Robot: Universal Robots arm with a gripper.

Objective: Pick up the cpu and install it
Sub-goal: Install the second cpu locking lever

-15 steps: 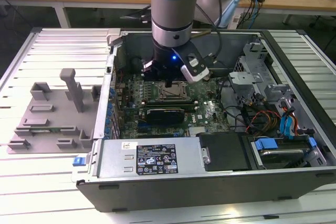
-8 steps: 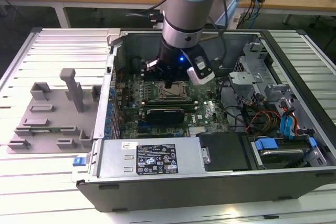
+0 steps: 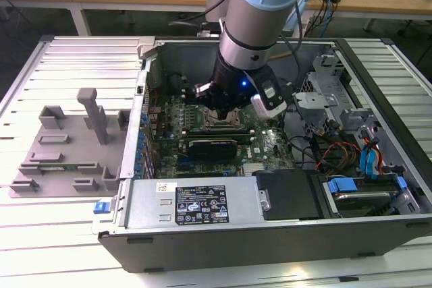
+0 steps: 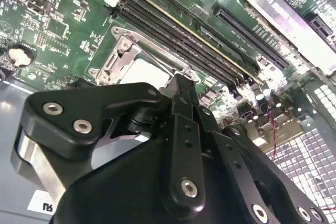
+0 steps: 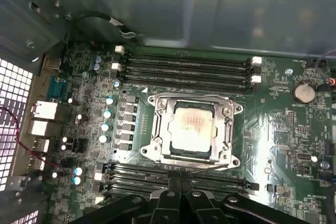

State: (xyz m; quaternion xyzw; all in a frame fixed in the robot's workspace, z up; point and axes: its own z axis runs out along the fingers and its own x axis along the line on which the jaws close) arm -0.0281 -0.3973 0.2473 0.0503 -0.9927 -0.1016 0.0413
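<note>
- An opened computer case is seen lying on a slatted table in the exterior view, with its interior facing up; a grey moulded tray is set on the table at the exterior view's left of the case.
- The robot arm is shown in the exterior view reaching down into the case, so that the board area directly beneath the wrist is hidden from that camera.
- The green motherboard is laid out plainly in the first wrist view, with black memory slots on both sides of the socket; in the second wrist view the same slots are seen at a slant behind the tool.
- The gripper is seen at the edge of the first wrist view, its two black fingertips brought together with nothing between them, near the socket's rim but not on the chip. In the second wrist view the fingers are seen from behind, pressed closed, blocking part of the socket.
- The metal socket frame is seen whole in the first wrist view.
- The cpu is seated inside that frame, flat, silvery top up; in the second wrist view only a pale corner of it is seen past the fingers.
</note>
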